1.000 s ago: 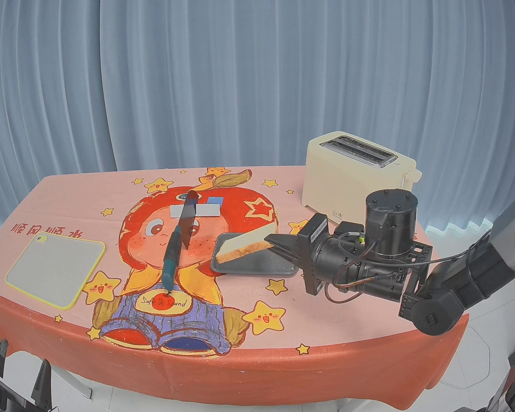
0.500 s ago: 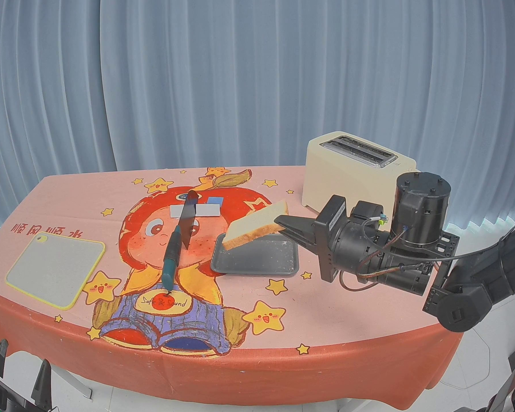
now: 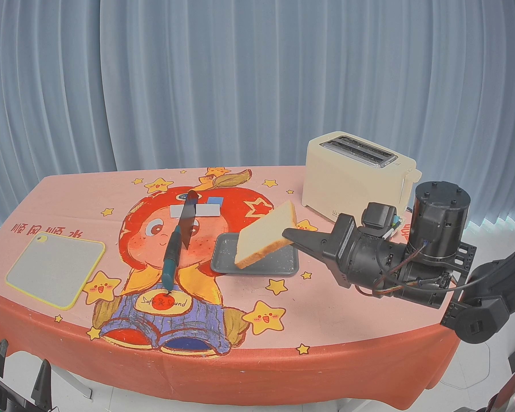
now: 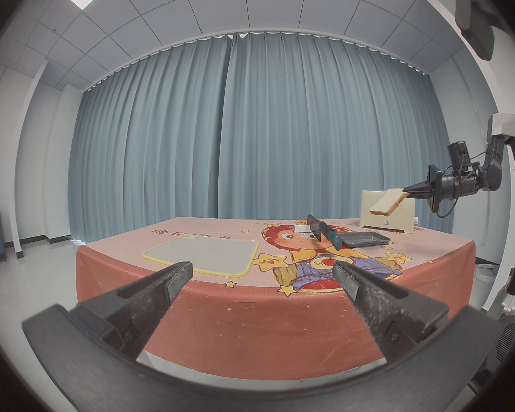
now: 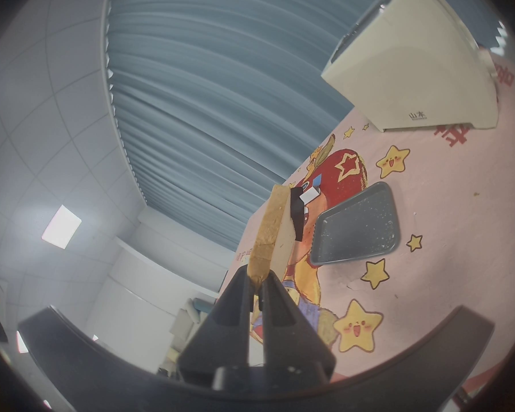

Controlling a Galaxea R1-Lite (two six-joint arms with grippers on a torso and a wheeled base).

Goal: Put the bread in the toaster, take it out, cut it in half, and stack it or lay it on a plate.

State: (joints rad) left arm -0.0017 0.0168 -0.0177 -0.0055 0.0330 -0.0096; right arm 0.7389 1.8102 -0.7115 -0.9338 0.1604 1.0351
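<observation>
Right gripper (image 3: 290, 234) clenched on one edge of the bread (image 3: 265, 236). Slice tilted, aloft over tray (image 3: 226, 260), left of toaster (image 3: 355, 173). Edge hold likely leaves the slice free for the slot. Left gripper (image 4: 263, 274) released, idle near-left.

Toaster (image 3: 355, 173): smooth cream plastic, slight sheen. Tray (image 3: 280, 261): dark, speckled, matt, metal-like. Tablecloth (image 3: 326, 310): printed cloth. Bread (image 3: 267, 234): soft, porous crumb. Board (image 3: 54, 267): matt plastic.

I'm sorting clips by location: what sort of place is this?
Probably a staged test room, not a home kitchen: a table with a cartoon cloth, a wall-wide curtain behind it, office-style ceiling tiles, and a toaster set out like a prop.
</observation>
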